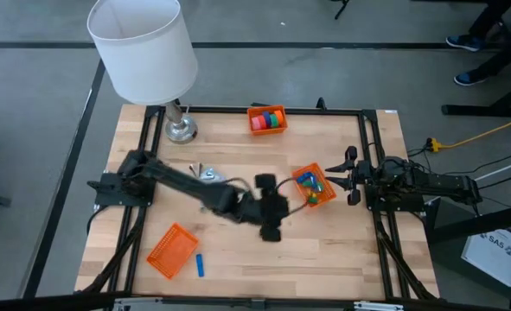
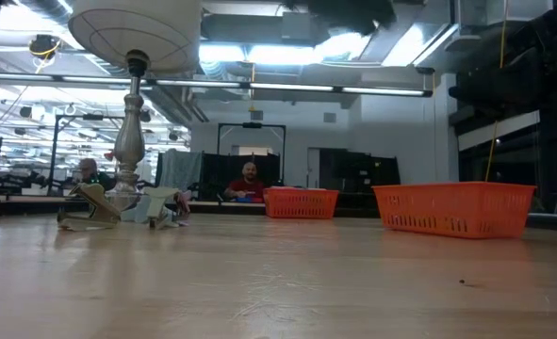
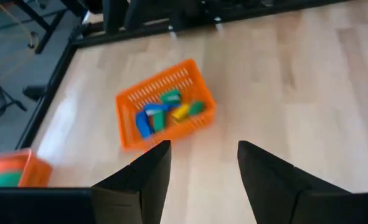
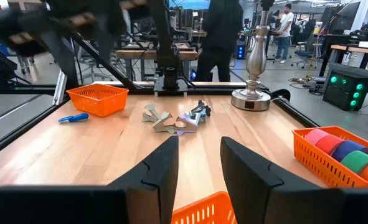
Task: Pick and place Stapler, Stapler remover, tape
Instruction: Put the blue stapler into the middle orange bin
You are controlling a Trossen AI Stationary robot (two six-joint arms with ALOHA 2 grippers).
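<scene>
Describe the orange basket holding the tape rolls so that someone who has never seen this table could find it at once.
Start at the white lamp in the table's far left corner. Follow the far edge rightward to a small orange basket. Unlike the basket of blue, green and yellow pieces mid-table and the empty one near the front, it holds chunky coloured rolls.

The counter (image 1: 324, 250) is pale, smooth wood; the baskets (image 1: 171, 250) are orange plastic mesh; the lamp base (image 4: 251, 99) is polished, glossy metal.

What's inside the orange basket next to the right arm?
The basket holds small blue, green and yellow pieces, piled loosely. Its floor beneath them is only partly covered. The left hand hangs open nearby, holding nothing.
</scene>
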